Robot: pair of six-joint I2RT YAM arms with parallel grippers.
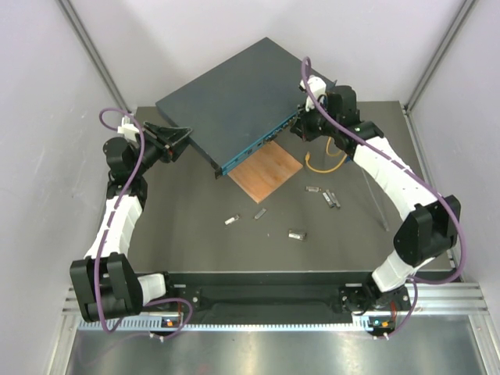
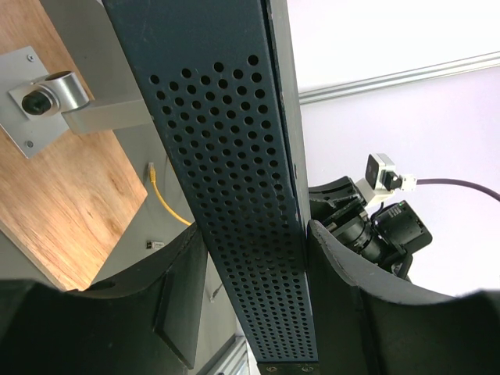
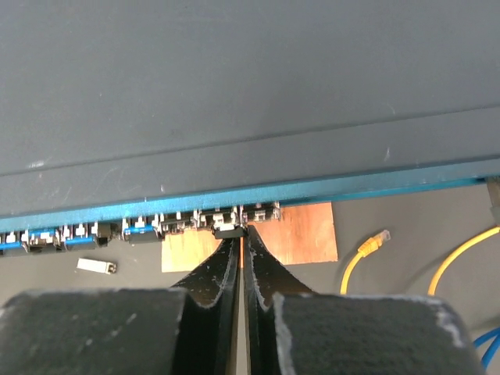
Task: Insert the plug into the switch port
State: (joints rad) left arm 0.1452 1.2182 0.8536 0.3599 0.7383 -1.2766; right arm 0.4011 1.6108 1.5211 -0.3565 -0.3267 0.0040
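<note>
The switch (image 1: pixel 234 101) sat tilted at the back of the table (image 1: pixel 195 242), the left gripper (image 1: pixel 181 139) clamped half-open across its perforated end. The right gripper (image 3: pixel 241 244) was pinched fully closed, its tips against a small dark plug (image 3: pixel 228 232) at the teal socket row (image 3: pixel 156 228)

The dark grey table (image 1: pixel 195 242) fills the middle of the top view. Just right of centre a thin wooden board (image 1: pixel 269 176) lies flat on it, with its upper-left edge hidden under the switch (image 1: pixel 226 109). Right of the board, a yellow cable (image 1: pixel 324 166) curls on the surface. Small metal pieces (image 1: pixel 296 233) lie scattered toward the lower part of the table. Two are just below the board, one is further down to the right, and three are clustered right of the board, beneath the cable.
</note>
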